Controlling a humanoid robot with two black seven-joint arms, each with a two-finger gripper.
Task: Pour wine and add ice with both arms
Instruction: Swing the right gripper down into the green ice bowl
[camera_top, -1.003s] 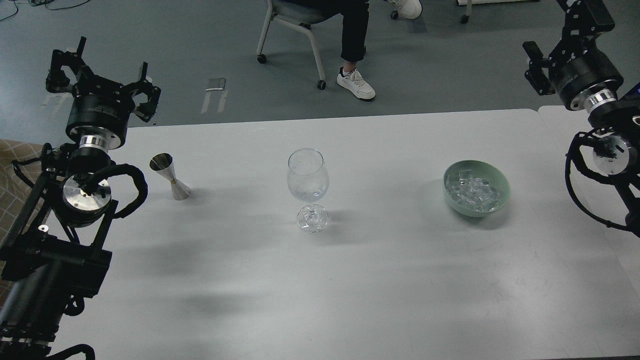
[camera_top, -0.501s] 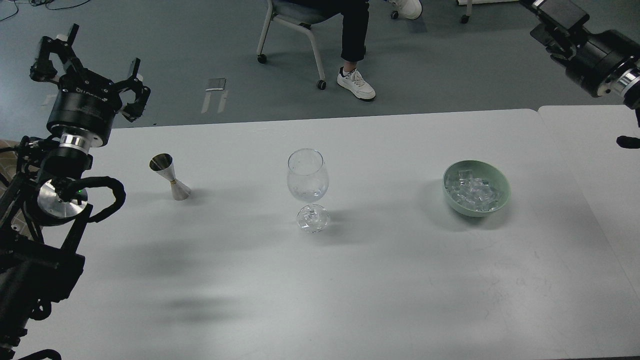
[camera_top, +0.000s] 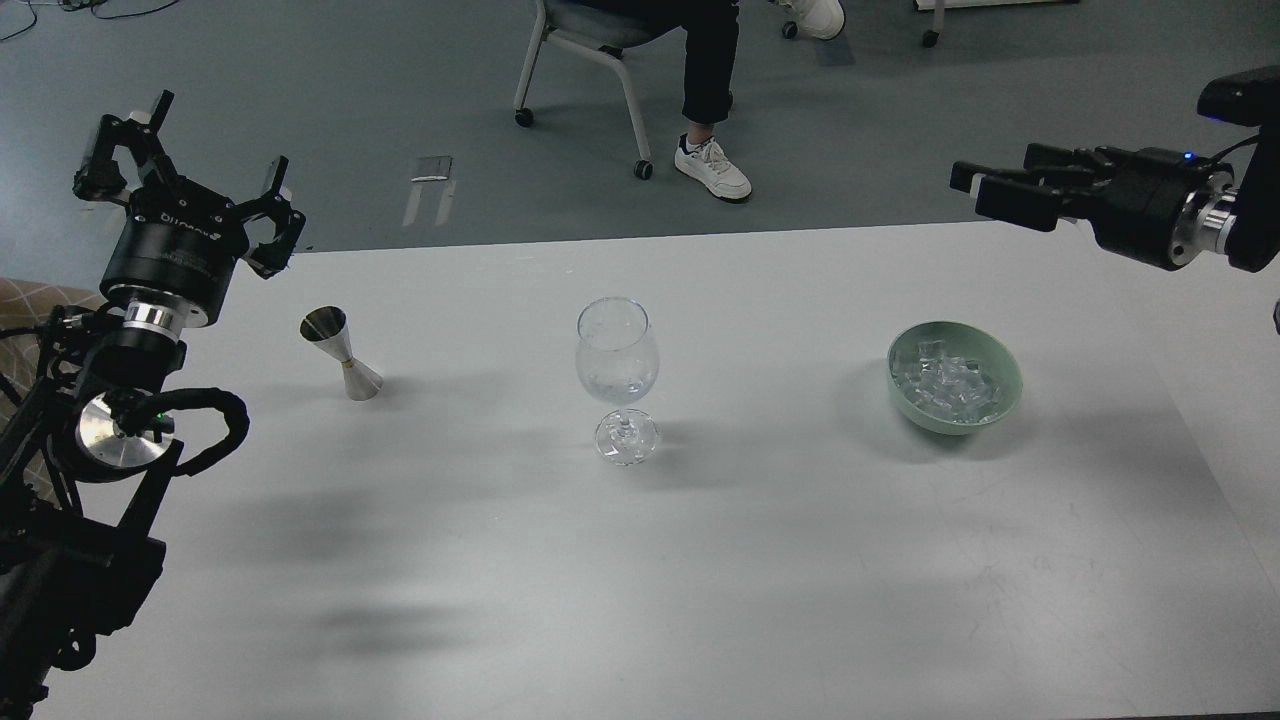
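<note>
A clear wine glass (camera_top: 617, 350) stands upright at the table's middle, with nothing in its bowl. A steel jigger (camera_top: 341, 353) stands to its left. A green bowl (camera_top: 1010, 371) at the right holds several clear ice cubes (camera_top: 945, 386). My left gripper (camera_top: 185, 172) is open and empty, held up beyond the table's far left corner, behind the jigger. My right gripper (camera_top: 975, 190) points left above the table's far edge, beyond the bowl, its fingers a little apart with nothing between them.
The white table (camera_top: 700, 560) joins a second table (camera_top: 1200, 330) at the right. A seated person's legs (camera_top: 710, 60) and a wheeled chair (camera_top: 580, 60) are on the floor behind the table.
My right arm swung down from the upper right, and its gripper now points left above the table's far edge. My left gripper shifted slightly right and down. Glass, jigger and bowl have not moved.
</note>
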